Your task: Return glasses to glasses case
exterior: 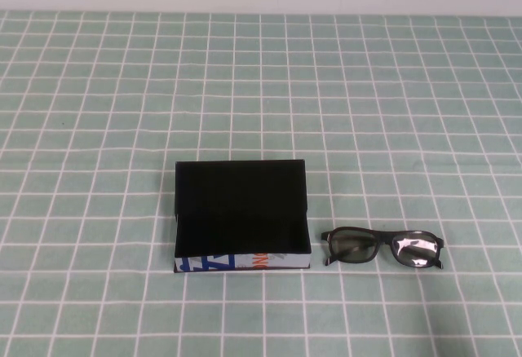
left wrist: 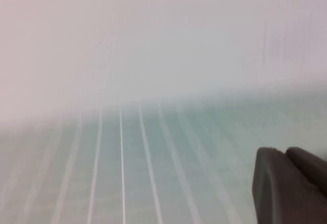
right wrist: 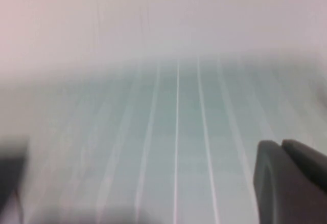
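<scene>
The glasses case [exterior: 242,214] is a matte black box lying open near the table's front centre, with its lid raised at the back and a white, blue and orange printed front side. The black-framed glasses [exterior: 382,248] lie on the cloth just to the right of the case and do not touch it. Neither arm shows in the high view. My left gripper [left wrist: 285,151] appears as dark fingertips pressed together over the checked cloth, holding nothing. My right gripper [right wrist: 281,143] looks the same, also over bare cloth.
A green cloth with a white grid [exterior: 261,88] covers the table, and a pale wall runs along the far edge. A dark blurred shape [right wrist: 10,178] sits at the edge of the right wrist view.
</scene>
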Available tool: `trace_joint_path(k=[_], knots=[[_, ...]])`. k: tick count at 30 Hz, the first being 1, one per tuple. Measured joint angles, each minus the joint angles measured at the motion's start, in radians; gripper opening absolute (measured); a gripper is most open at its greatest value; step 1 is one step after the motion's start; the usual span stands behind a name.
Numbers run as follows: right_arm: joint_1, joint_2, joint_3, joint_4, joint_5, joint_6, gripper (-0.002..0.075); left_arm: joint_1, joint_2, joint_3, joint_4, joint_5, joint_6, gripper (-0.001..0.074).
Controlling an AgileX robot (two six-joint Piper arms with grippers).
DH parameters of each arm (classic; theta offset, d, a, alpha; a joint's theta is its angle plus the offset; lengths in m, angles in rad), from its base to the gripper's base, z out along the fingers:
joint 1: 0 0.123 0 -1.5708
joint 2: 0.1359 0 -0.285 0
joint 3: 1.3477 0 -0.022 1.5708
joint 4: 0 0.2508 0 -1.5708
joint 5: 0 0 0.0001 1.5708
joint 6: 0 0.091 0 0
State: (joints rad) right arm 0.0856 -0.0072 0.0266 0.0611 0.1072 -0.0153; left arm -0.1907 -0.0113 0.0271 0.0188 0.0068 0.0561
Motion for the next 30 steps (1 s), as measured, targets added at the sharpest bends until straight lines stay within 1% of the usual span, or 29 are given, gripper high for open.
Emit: trace_joint_path(k=[2, 6, 9, 13, 16, 21, 23, 25, 28, 30], knots=[[0.0, 0.0, 0.0, 0.001, -0.135, 0.0, -0.0013, 0.0, 0.0, 0.0, 0.0, -0.121, -0.009, -0.0002], [0.0, 0.0, 0.0, 0.003, -0.407, 0.0, -0.0013, 0.0, 0.0, 0.0, 0.0, -0.252, -0.016, -0.0002], [0.0, 0.0, 0.0, 0.003, -0.521, 0.0, -0.0013, 0.0, 0.0, 0.0, 0.0, -0.275, -0.018, -0.0002], [0.0, 0.0, 0.0, 0.005, -0.603, 0.0, -0.0013, 0.0, 0.0, 0.0, -0.002, -0.323, -0.022, -0.0002], [0.0, 0.0, 0.0, 0.007, -0.689, 0.0, -0.0013, 0.0, 0.0, 0.0, -0.004, -0.444, -0.072, -0.0002], [0.0, -0.002, 0.0, 0.013, -0.906, 0.0, -0.0013, 0.0, 0.0, 0.0, -0.004, -0.682, -0.199, -0.0002], [0.0, -0.006, -0.028, 0.017, -0.919, 0.0, -0.0013, 0.0, -0.001, -0.024, -0.004, -0.7, -0.22, -0.0002], [0.0, -0.007, -0.088, 0.019, -0.894, 0.002, -0.0013, 0.0, -0.001, -0.072, -0.004, -0.69, -0.227, -0.0002], [0.0, -0.007, -0.222, 0.038, -0.775, 0.015, -0.0013, 0.0, -0.001, -0.182, -0.004, -0.627, -0.233, -0.0002], [0.0, -0.007, -0.331, 0.088, -0.638, 0.051, -0.0013, 0.0, -0.003, -0.271, -0.004, -0.559, -0.233, -0.0002]])
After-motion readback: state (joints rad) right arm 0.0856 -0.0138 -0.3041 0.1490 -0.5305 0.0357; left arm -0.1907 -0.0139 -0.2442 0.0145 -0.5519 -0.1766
